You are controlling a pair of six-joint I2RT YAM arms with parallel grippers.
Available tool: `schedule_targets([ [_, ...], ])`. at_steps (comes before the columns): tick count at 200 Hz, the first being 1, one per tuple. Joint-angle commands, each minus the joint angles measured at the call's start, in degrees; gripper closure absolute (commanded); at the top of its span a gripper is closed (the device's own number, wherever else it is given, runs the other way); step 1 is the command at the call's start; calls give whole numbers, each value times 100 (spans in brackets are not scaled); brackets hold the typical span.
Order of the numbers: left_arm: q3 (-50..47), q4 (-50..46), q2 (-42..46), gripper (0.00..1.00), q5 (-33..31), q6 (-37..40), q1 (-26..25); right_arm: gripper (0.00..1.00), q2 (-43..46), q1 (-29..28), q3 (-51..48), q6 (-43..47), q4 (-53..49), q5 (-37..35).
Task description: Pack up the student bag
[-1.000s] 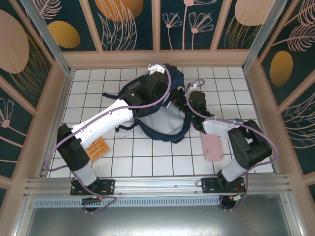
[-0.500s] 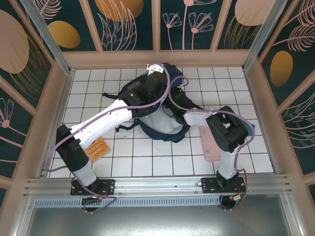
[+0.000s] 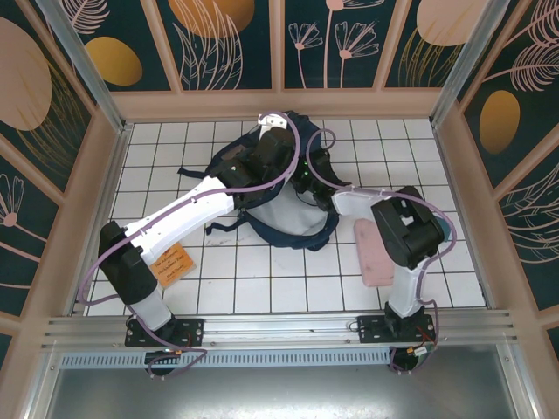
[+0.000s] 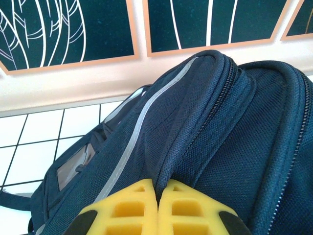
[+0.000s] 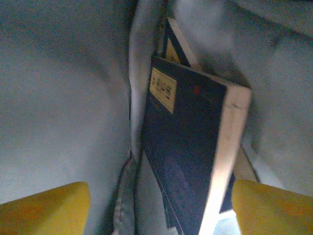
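bag: large navy-blue fabric backpack [image 3: 293, 223] lay on white tiled surface [image 3: 218, 288] | left fingers [image 4: 127, 205] pressed together, apparently pinching its zipper-side fold | right fingers [image 5: 44, 210] spread inside, flanking small navy book [image 5: 190, 147] | risk: fold slipping would shut the opening; withdrawing could snag the book

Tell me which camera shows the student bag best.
Top external: the student bag shows nearly whole, lying on the white tiles. Left wrist gives a close-up of its navy shell and pale stripe; right wrist looks inside at grey lining and a navy book.
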State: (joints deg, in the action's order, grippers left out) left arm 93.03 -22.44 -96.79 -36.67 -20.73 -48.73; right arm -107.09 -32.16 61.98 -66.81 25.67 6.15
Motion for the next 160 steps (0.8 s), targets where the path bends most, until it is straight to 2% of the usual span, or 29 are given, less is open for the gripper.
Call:
schedule_targets([
  [1, 83, 907, 358, 100, -345, -278, 129, 32, 673, 261, -289, 250, -566, 712],
  [11, 25, 921, 354, 100, -275, -300, 149, 39, 932, 326, -536, 324, -621, 844],
  [48, -100, 925, 172, 100, 375, -393, 196, 45, 2036, 505, -1703, 328, -818, 894],
  [68, -151, 943, -8, 100, 657, -522, 188, 46, 2753, 681, -2265, 354, -1117, 577],
  [85, -161, 943, -105, 98, 1002, -628, 203, 45, 3484, 784, -2547, 513, -1584, -49],
  [94, -171, 918, -297, 90, 1202, -668, 206, 41, 3851, 853, -2613, 668, -1908, -415],
  [101, -188, 903, -351, 82, 1402, -685, 229, 34, 4110, 902, -2627, 793, -2144, -661],
  [109, -231, 878, -389, 70, 1642, -722, 240, 27, 4372, 973, -2629, 939, -2378, -1010],
  [123, -382, 871, -387, 51, 1993, -841, 317, 22, 4720, 1118, -2595, 1205, -2628, -1406],
  [145, -798, 864, -211, 35, 2364, -1181, 527, 20, 4793, 1259, -2285, 1653, -2883, -1524],
  [160, -1245, 818, 123, 27, 2317, -1449, 722, 19, 4511, 1268, -1915, 1984, -3059, -1335],
])
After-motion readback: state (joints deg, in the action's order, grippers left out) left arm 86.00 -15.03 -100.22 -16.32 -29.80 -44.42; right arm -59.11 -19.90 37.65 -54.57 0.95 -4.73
